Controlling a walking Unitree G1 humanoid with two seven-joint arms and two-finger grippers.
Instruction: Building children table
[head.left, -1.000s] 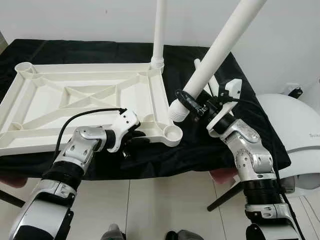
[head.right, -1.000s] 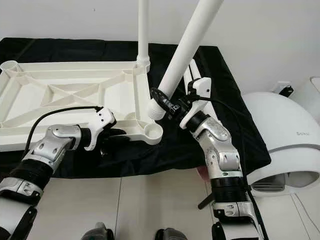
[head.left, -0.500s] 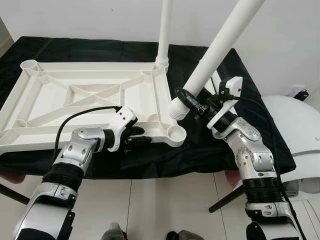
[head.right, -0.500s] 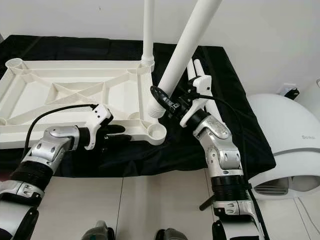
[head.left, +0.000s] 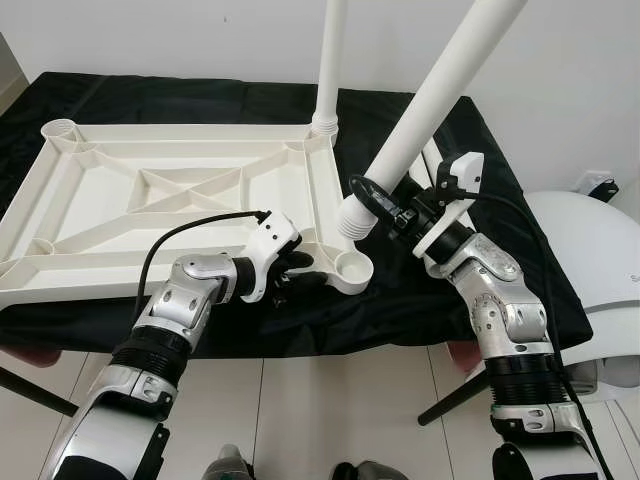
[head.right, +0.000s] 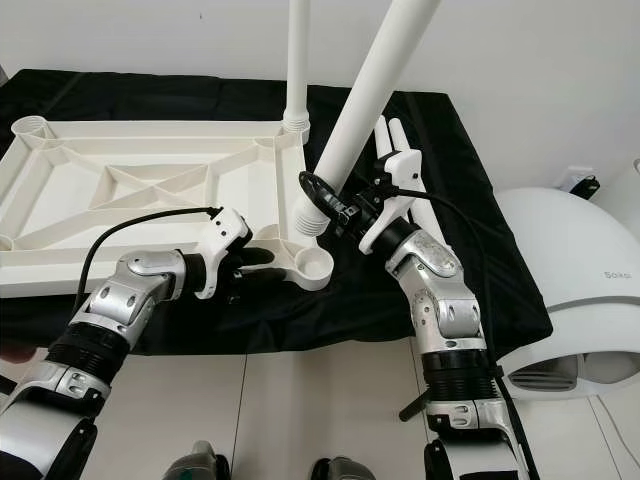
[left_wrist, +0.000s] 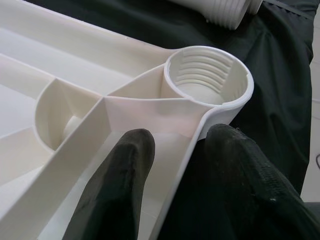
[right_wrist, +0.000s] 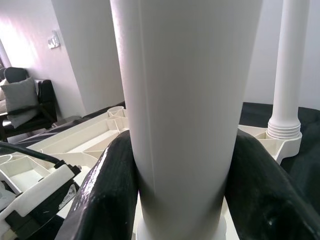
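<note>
The white tabletop (head.left: 180, 190) lies upside down on a black cloth. One white leg (head.left: 330, 60) stands screwed into its far right corner. My right gripper (head.left: 388, 207) is shut on a second leg (head.left: 430, 100), held tilted, with its threaded end just above and beyond the near right corner socket (head.left: 352, 267). In the right wrist view the fingers (right_wrist: 107, 195) clamp this leg (right_wrist: 185, 100) from both sides. My left gripper (head.left: 298, 272) is open around the tabletop's near rim, just left of that socket (left_wrist: 207, 75), one finger (left_wrist: 120, 190) inside the rim and one outside.
Spare white legs (head.right: 385, 140) lie on the cloth behind my right arm. The black cloth (head.left: 420, 300) hangs over the table's near edge. A rounded white appliance (head.left: 590, 250) stands on the floor at the right. A white wall runs behind the table.
My left gripper has slid right along the near rim, closer to the corner socket. The held leg's threaded end stays beside that socket. The camera has shifted slightly.
</note>
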